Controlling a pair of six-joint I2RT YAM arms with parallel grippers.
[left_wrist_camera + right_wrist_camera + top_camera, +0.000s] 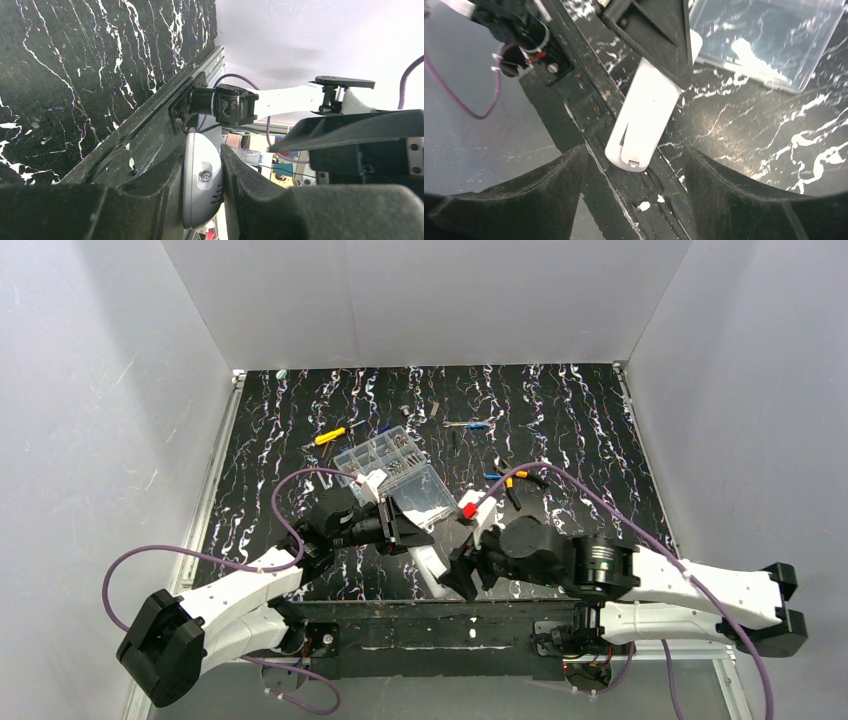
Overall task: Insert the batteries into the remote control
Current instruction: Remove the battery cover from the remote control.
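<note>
The white remote control (430, 562) is held at its far end by my left gripper (402, 530) and sticks out over the table's near edge. In the left wrist view its rounded end (201, 180) is clamped between both fingers. In the right wrist view the remote (644, 120) points toward me, back side up, with a small latch at its tip. My right gripper (634, 200) is open and empty just short of that tip, apart from it; it also shows in the top view (462, 578). I see no blue batteries clearly.
A clear compartment box (388, 458) with its lid (769, 40) folded open lies behind the grippers. A yellow-handled screwdriver (330, 435) lies to its left, orange-handled pliers (520, 478) and a small blue-tipped tool (470, 425) to its right. The black table edge rail (589, 115) runs beneath the remote.
</note>
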